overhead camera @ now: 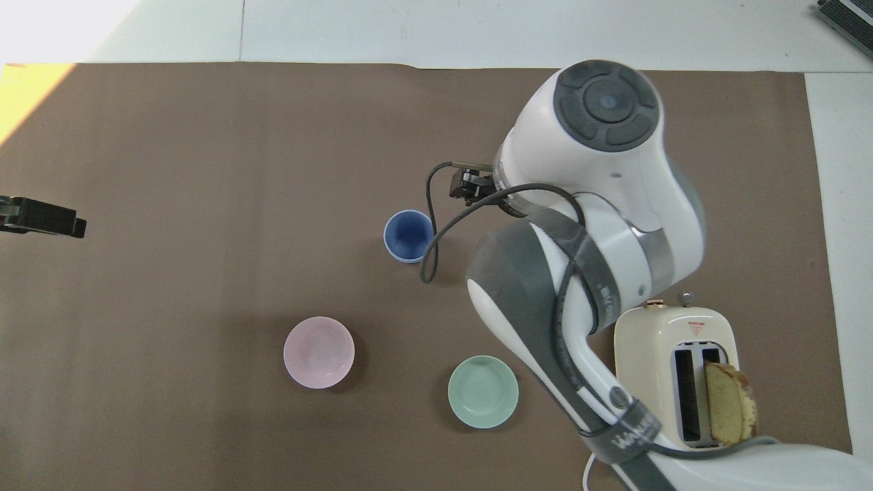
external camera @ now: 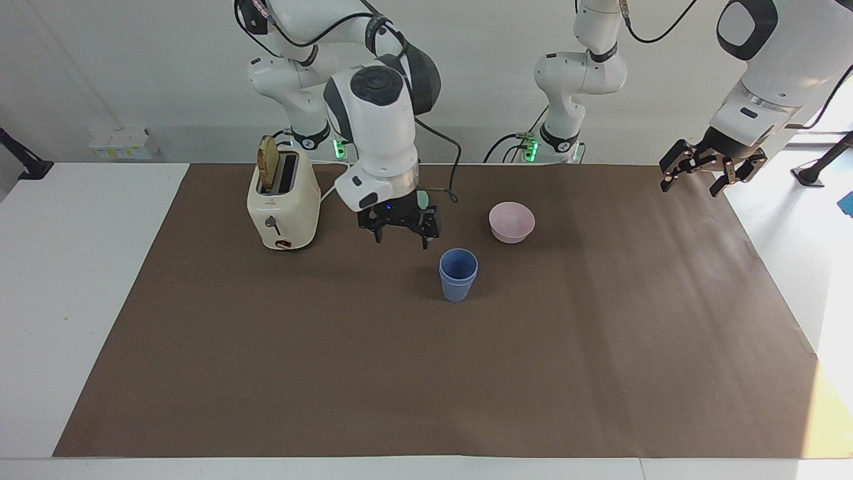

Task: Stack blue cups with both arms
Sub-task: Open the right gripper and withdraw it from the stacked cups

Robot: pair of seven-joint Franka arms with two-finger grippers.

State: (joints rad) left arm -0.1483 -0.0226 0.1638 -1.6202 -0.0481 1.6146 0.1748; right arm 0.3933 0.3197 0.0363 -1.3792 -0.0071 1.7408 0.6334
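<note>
Nearby, pink bowl (upright) flanks blue cups.

Toaster holding bread; pink bowl, green bowl

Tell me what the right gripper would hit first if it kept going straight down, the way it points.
Probably just the brown mat. The right gripper hangs open and points down beside the stacked blue cups, toward the toaster, and seems clear of both, though depth is hard to judge.
</note>
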